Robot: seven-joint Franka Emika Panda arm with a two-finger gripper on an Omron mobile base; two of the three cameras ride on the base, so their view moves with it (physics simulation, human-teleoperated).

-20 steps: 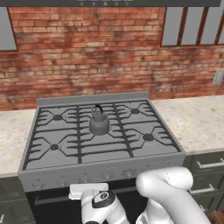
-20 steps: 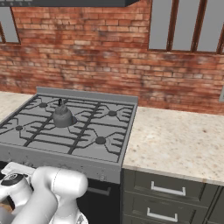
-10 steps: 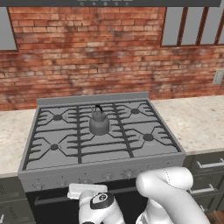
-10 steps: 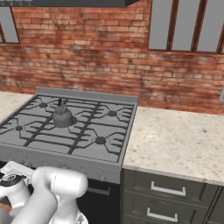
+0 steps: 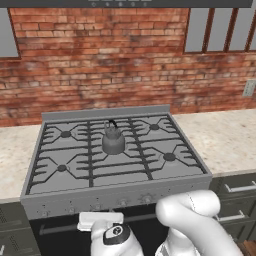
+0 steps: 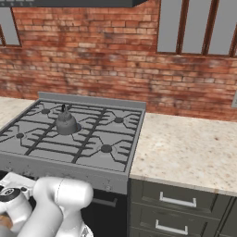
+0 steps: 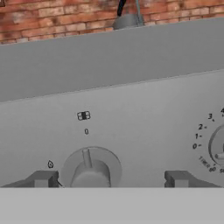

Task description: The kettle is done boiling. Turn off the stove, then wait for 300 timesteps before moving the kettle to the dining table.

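The small grey kettle (image 5: pixel 113 140) (image 6: pixel 65 122) stands upright on the centre grate of the steel stove (image 5: pixel 150 170) (image 6: pixel 115 157); its top (image 7: pixel 127 19) peeks over the stove's edge in the hand view. My gripper (image 7: pixel 110 179) is open, close to the stove's front panel. Its dark fingertips (image 7: pixel 43 178) stand wide apart on either side of a round knob (image 7: pixel 90 168), which sits left of their middle. The knob's pointer aims up at a "0" mark. My white hand (image 5: pixel 100 220) hangs low before the knob row. The dining table is out of view.
A numbered timer dial (image 7: pixel 217 146) sits at the panel's right. Speckled counters (image 6: pixel 185 148) with drawer cabinets (image 6: pixel 176 201) flank the stove, and a brick wall (image 5: pixel 100 60) runs behind. The arm's white elbow (image 5: pixel 190 210) bulks in front of the oven door.
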